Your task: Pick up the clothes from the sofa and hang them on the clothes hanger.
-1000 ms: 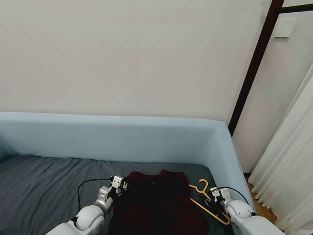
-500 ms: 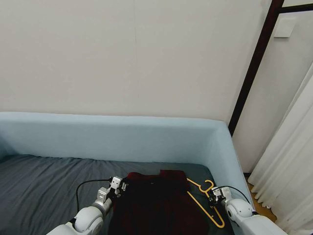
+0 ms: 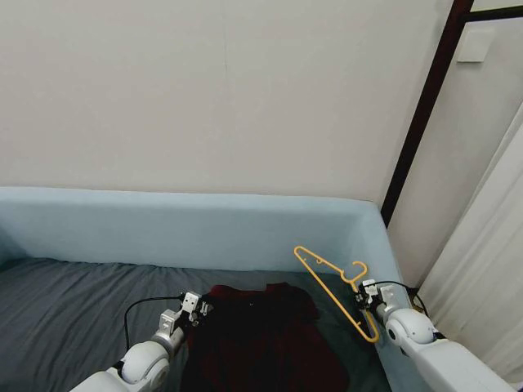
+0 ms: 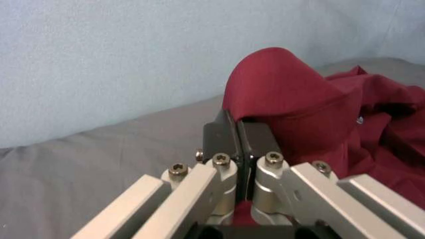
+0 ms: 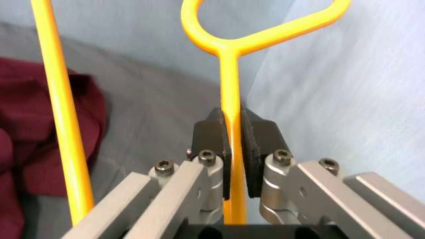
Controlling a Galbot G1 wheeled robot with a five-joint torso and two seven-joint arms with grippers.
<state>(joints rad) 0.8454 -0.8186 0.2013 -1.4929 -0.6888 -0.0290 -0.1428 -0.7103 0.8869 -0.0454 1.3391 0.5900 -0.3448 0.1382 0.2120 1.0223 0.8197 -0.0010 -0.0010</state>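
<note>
Hanger [image 5: 229,74] in right claw [image 5: 232,125], garment [image 4: 285,89] in left claw [image 4: 237,130]

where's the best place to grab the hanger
By one shoulder bar just beside the hook, coming from the side away from the garment, as the right hand does now. The hanger is a thin rod, so flat pads should pinch it well there, and its other bars stay free. The left hand pinches the garment.

The garment [image 3: 261,335] is plain dark red. The hanger [image 5: 229,89] is bright orange-yellow. The sofa [image 3: 204,233] has a pale blue back and arm and a grey seat. The fingers [image 4: 221,142] are black on silver metal, the arms [image 3: 425,351] white. The wall [image 3: 204,98] is off-white.
</note>
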